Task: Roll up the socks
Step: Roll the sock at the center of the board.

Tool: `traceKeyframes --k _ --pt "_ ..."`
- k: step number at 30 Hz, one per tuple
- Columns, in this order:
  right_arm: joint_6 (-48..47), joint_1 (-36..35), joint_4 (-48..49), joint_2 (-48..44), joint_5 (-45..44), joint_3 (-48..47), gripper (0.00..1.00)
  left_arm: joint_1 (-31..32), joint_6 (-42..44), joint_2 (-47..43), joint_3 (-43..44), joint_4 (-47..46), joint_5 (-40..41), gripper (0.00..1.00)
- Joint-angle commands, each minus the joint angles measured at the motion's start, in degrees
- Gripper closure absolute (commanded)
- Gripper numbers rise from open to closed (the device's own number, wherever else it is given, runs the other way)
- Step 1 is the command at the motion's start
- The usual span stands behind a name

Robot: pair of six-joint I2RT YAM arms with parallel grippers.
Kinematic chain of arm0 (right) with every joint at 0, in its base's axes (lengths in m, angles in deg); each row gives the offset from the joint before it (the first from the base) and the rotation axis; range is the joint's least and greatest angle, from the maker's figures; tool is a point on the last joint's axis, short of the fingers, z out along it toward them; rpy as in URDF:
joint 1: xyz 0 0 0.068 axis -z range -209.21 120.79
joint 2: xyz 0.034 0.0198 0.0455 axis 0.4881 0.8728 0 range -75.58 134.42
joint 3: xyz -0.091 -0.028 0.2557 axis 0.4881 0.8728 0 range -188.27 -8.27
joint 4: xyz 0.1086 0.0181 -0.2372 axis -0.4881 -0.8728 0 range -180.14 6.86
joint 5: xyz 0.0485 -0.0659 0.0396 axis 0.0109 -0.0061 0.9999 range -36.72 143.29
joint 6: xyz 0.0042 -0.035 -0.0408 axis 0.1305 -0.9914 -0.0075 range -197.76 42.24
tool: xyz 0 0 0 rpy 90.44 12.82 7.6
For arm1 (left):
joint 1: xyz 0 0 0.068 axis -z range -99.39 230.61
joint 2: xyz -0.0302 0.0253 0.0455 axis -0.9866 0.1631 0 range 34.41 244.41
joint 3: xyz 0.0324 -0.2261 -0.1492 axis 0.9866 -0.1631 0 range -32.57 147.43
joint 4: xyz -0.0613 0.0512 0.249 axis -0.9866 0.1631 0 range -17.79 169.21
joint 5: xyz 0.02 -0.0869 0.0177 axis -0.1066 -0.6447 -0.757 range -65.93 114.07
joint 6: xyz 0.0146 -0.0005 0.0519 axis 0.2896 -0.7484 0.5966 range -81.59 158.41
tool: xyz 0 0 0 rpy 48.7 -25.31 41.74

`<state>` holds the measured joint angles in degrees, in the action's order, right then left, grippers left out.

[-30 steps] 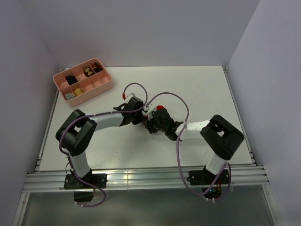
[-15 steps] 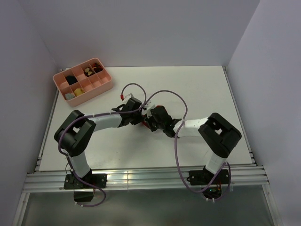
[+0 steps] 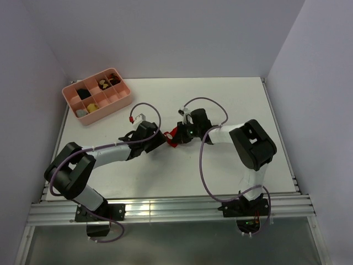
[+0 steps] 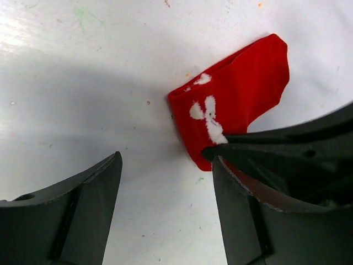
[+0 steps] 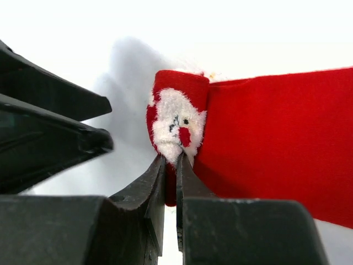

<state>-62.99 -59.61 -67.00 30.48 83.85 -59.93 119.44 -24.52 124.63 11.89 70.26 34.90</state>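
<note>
The red socks [image 3: 172, 136] lie mid-table between the two grippers. In the right wrist view the socks [image 5: 276, 138] have one end folded over into a small roll carrying a white face mark [image 5: 175, 122]. My right gripper [image 5: 171, 161] is shut on the lower edge of that fold; from above it [image 3: 177, 134] reaches in from the right. My left gripper [image 4: 165, 165] stands open just short of the socks [image 4: 237, 94], bare table between its fingers [image 4: 94, 190]. From above, the left gripper [image 3: 159, 139] sits at the socks' left side.
A pink compartment tray [image 3: 124, 102] stands at the back left, with dark, yellow and grey bundles in it. Purple cables [image 3: 144, 106] loop above both wrists. The right gripper's black fingers [image 4: 287, 144] cross close over my left gripper's right finger.
My left gripper has opened, let go and drawn back to the left. My right gripper has shut on the socks' folded end.
</note>
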Motion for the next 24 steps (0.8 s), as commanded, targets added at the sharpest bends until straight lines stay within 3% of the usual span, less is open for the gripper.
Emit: traceKeyframes --k 1,8,24 --pt "6.92 3.40 -3.57 4.23 12.05 -1.95 1.00 0.02 -1.57 -3.11 -2.80 -7.26 1.30 0.28" --pt "12.57 7.45 -8.47 11.44 20.67 -7.57 1.00 0.02 -1.13 -1.45 -3.95 -11.49 -0.46 0.29" --pt "13.98 12.37 -15.08 16.11 22.17 -12.06 0.96 -0.24 -2.28 7.42 0.27 -16.24 -0.20 0.31"
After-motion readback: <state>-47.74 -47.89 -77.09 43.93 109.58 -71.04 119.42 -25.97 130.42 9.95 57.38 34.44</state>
